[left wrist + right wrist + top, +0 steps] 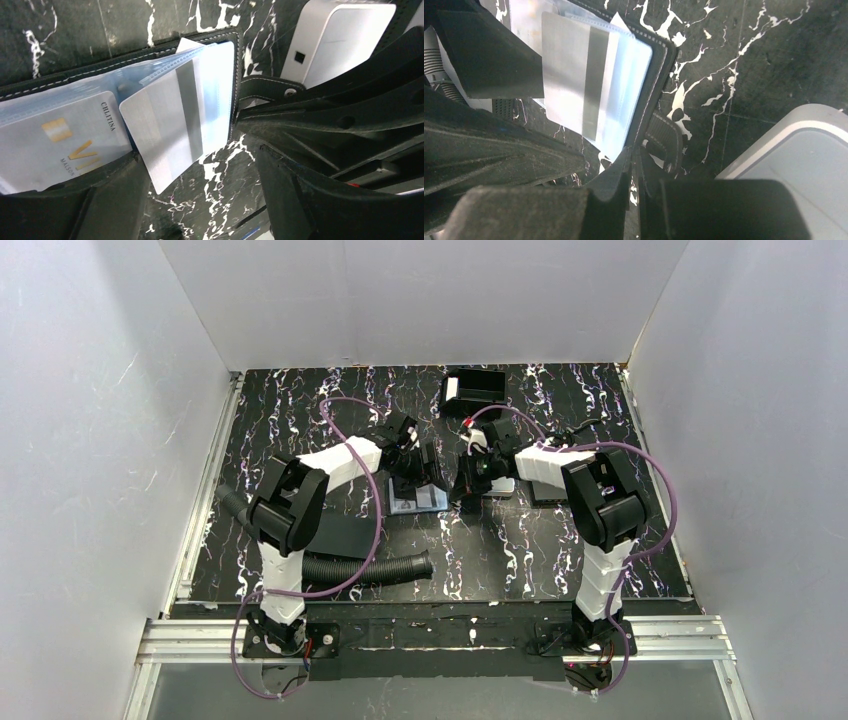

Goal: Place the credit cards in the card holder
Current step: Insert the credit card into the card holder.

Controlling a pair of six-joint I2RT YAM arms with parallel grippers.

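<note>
Clear plastic sleeves (220,85) in the black stitched card holder (235,60), open on the marbled desk (60,30), hold the pale striped card (165,135) only partway and askew. Your left jaws stand wide open about its free corner, gripping nothing; your right jaws appear pinched on the holder's cover edge. Square the thin, stiff card to the sleeve, then push slowly.
</note>
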